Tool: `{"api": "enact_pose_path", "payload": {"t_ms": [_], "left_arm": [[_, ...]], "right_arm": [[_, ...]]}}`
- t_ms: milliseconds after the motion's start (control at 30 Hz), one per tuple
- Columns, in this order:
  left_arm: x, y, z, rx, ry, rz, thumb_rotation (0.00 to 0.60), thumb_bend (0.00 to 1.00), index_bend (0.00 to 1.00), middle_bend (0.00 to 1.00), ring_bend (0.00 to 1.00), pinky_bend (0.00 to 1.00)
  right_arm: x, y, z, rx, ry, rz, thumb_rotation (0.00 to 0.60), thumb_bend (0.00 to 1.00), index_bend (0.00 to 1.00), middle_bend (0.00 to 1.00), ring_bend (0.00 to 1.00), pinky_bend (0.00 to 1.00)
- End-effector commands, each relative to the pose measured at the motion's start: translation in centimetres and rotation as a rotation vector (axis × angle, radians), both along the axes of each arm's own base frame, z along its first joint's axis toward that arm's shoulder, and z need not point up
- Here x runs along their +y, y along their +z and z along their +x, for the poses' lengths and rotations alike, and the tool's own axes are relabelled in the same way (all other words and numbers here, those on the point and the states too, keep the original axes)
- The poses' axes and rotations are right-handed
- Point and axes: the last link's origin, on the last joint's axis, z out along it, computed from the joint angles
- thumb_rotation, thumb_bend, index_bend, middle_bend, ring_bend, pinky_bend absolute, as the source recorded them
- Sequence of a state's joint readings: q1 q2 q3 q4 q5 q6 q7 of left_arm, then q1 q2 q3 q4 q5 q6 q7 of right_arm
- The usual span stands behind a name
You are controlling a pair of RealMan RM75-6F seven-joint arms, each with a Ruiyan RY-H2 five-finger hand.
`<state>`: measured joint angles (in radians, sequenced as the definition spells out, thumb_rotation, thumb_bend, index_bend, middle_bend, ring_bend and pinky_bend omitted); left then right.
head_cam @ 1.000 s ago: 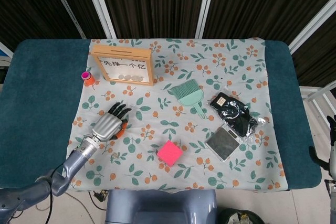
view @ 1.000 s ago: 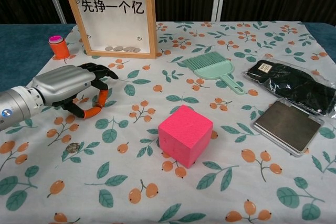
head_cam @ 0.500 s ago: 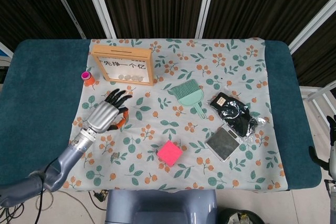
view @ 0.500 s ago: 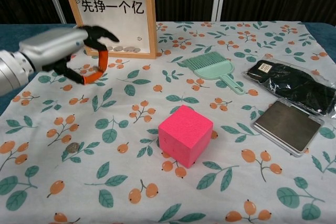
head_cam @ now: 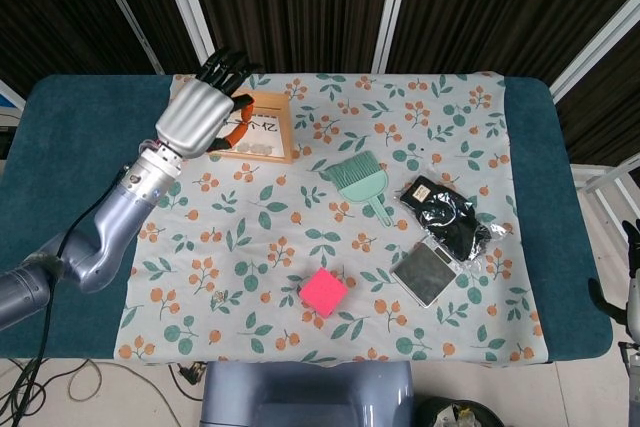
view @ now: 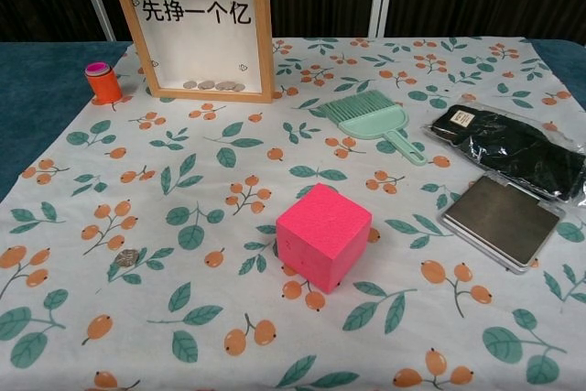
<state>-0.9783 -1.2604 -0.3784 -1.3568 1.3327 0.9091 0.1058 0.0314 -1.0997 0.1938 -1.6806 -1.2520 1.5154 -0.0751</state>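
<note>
My left hand (head_cam: 195, 112) is raised over the left part of the wooden picture-frame coin box (head_cam: 266, 133), its dark fingers spread toward the box's top edge. The head view alone shows this hand, and whether anything sits between its orange-padded fingers is unclear. In the chest view the box (view: 201, 25) stands upright with several coins at the bottom of its window. One coin (view: 125, 257) lies on the floral cloth (view: 211, 336) at the near left. My right hand (head_cam: 632, 287) shows only partly at the far right edge, off the table.
A pink cube (view: 323, 235) sits near the front centre. A green hand brush (view: 371, 119), a black packaged item (view: 513, 148) and a grey flat case (view: 502, 219) lie to the right. A small orange cylinder with a pink cap (view: 103, 82) stands left of the box.
My left hand has risen from the cloth at the left and moved back to above the coin box, leaving the chest view. Nothing on the table has shifted.
</note>
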Motion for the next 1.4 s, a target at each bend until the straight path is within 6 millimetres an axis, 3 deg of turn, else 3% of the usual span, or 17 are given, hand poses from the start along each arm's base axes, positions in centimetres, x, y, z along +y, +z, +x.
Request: {"api": "enact_pose_path", "payload": {"t_ms": [33, 100, 233, 433, 1400], "left_arm": [[3.4, 1.3, 2.3, 0.008, 0.077, 0.036, 0.6, 0.56, 0.68, 0.13, 0.0, 0.0], [5.3, 1.1, 2.6, 0.031, 0.136, 0.029, 0.6, 0.56, 0.69, 0.13, 0.0, 0.0], [7.3, 0.6, 2.6, 0.048, 0.207, 0.034, 0.6, 0.56, 0.69, 0.14, 0.0, 0.0], [8.9, -0.6, 1.8, 0.062, 0.282, 0.024, 0.6, 0.56, 0.69, 0.13, 0.0, 0.0], [9.8, -1.4, -1.1, 0.178, 0.372, -0.042, 0.6, 0.53, 0.66, 0.11, 0.0, 0.0]], "right_arm": [[0.0, 0.0, 0.0, 0.004, 0.004, 0.0, 0.6, 0.39, 0.08, 0.05, 0.0, 0.0], [0.0, 0.0, 0.0, 0.002, 0.0, -0.003, 0.6, 0.39, 0.08, 0.05, 0.0, 0.0], [0.0, 0.1, 0.0, 0.008, -0.001, -0.006, 0.6, 0.39, 0.08, 0.05, 0.0, 0.0], [0.0, 0.0, 0.0, 0.01, -0.003, -0.003, 0.6, 0.39, 0.08, 0.05, 0.0, 0.0], [0.0, 0.3, 0.0, 0.013, 0.006, -0.019, 0.6, 0.39, 0.08, 0.05, 0.0, 0.0]]}}
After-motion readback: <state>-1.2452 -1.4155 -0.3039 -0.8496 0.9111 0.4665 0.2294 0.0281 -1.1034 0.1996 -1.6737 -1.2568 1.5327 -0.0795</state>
